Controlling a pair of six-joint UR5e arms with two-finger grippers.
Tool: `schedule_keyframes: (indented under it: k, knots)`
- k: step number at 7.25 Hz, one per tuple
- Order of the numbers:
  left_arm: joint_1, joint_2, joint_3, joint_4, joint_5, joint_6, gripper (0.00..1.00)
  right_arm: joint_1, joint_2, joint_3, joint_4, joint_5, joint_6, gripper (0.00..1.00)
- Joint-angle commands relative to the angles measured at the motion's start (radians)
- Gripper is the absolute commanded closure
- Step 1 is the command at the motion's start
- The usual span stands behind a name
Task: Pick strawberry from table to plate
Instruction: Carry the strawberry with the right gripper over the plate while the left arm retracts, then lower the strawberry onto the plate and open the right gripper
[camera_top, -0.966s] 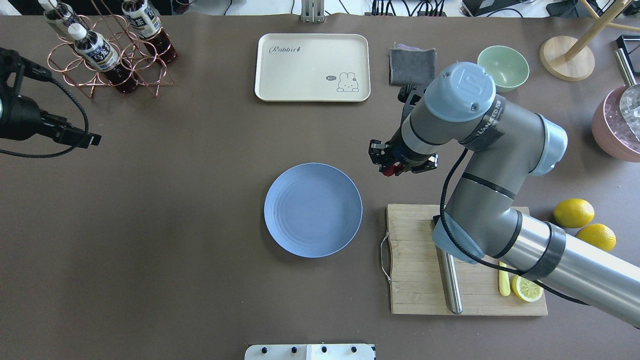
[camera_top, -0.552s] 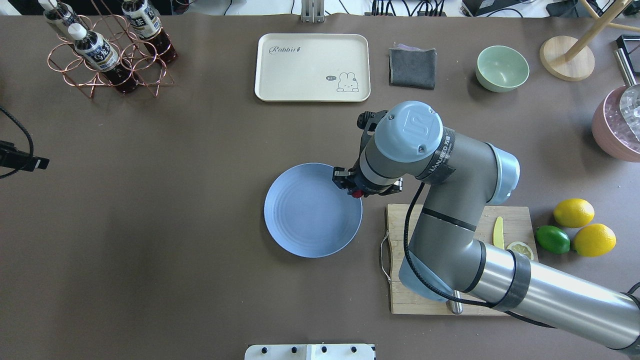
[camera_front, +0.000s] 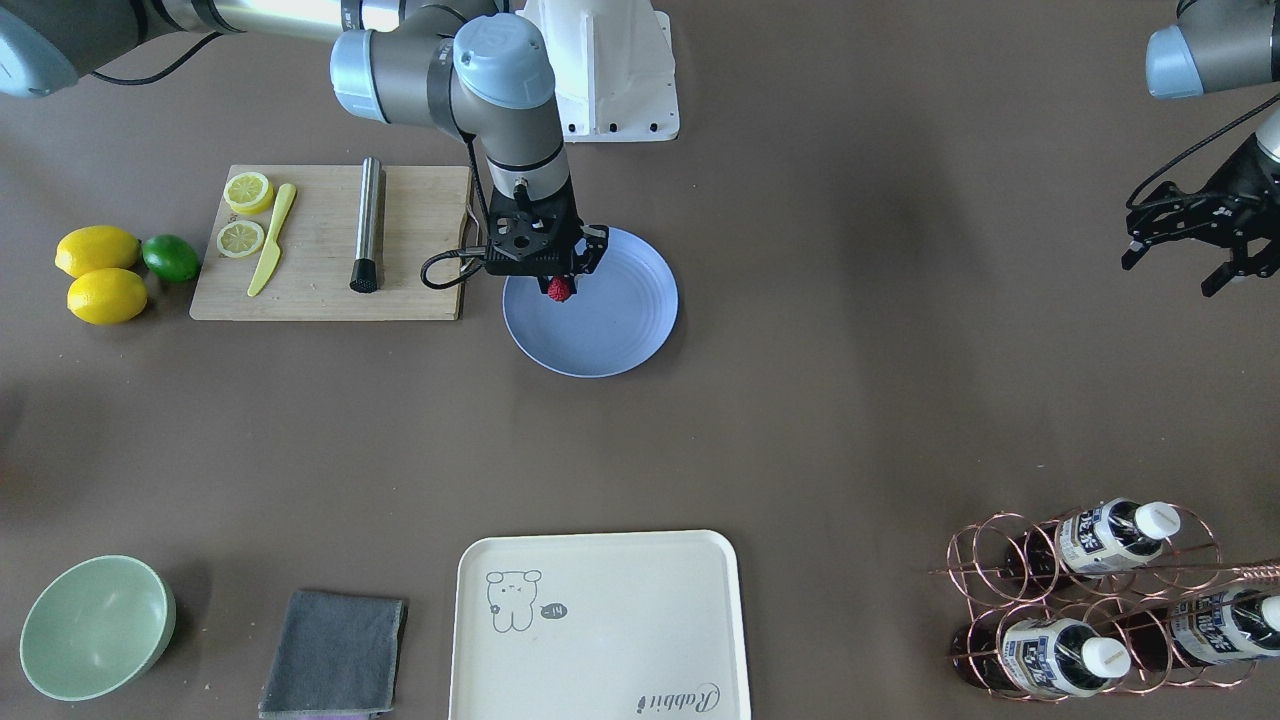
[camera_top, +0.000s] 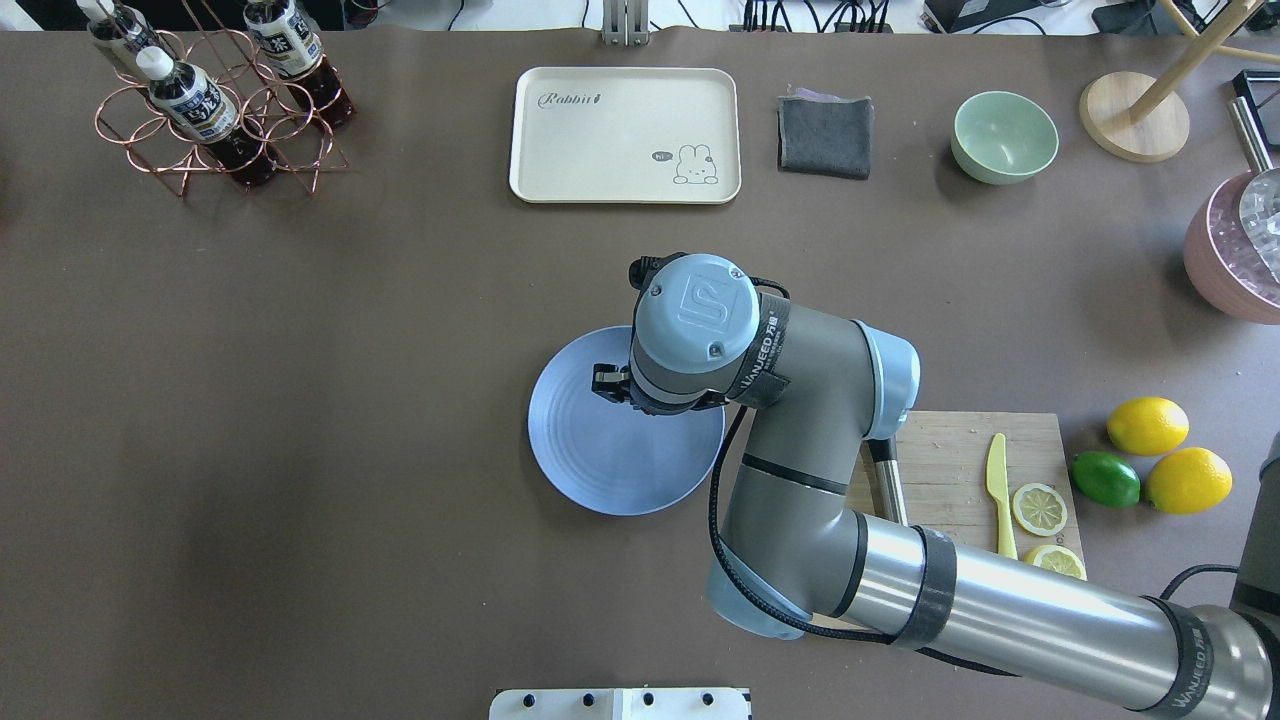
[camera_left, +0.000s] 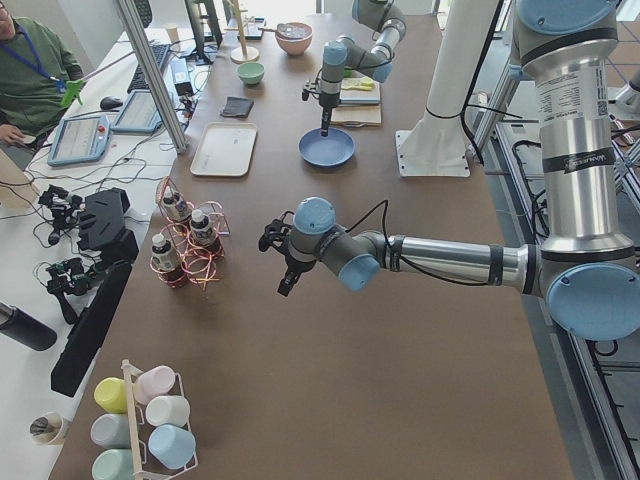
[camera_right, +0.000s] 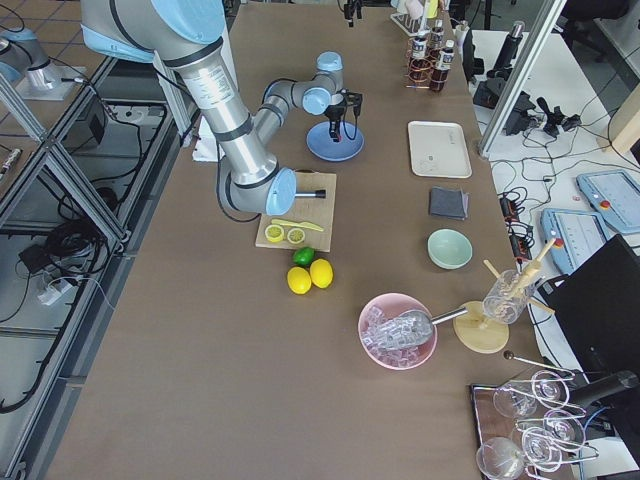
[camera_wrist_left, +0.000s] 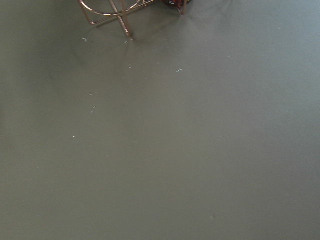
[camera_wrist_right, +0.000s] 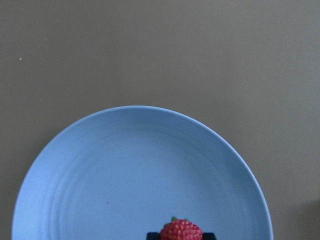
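The strawberry, small, red and bumpy, hangs pinched in my right gripper, which is shut on it a little above the blue-grey plate. The right wrist view shows the strawberry at the bottom edge, over the plate, inside its near rim. From overhead, the wrist hides the berry above the plate. My left gripper hovers open and holding nothing over the brown table, far from the plate.
A wooden cutting board with lemon slices, a yellow knife and a metal rod lies beside the plate. Lemons and a lime, a cream tray, grey cloth, green bowl and bottle rack ring the table.
My right arm carried the strawberry left from beside the cutting board to over the plate. My left arm drew back out of the overhead view's left edge.
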Motion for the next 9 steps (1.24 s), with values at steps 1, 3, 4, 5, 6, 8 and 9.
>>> schedule_keyframes:
  k: [1,3,4,5,6,8,9]
  knots:
    - [-0.013,0.002,0.010,0.001,-0.008,0.006,0.02,-0.019,0.035,-0.078,0.055,-0.026,-0.001,1.00]
    - [-0.017,0.000,0.020,0.001,-0.008,0.021,0.02,-0.027,0.036,-0.115,0.098,-0.028,0.000,1.00]
    - [-0.017,0.000,0.024,0.001,-0.008,0.021,0.02,-0.033,0.036,-0.121,0.098,-0.028,0.000,1.00]
    - [-0.017,0.000,0.024,0.001,-0.008,0.023,0.02,-0.037,0.037,-0.122,0.098,-0.035,-0.001,1.00]
    - [-0.017,-0.002,0.024,0.001,-0.008,0.023,0.02,-0.037,0.039,-0.122,0.098,-0.037,0.000,0.01]
    - [-0.017,-0.002,0.024,0.001,-0.008,0.023,0.02,-0.033,0.045,-0.110,0.098,-0.036,0.009,0.00]
    - [-0.019,-0.002,0.022,0.001,-0.008,0.023,0.02,-0.022,0.045,-0.089,0.086,-0.028,0.008,0.00]
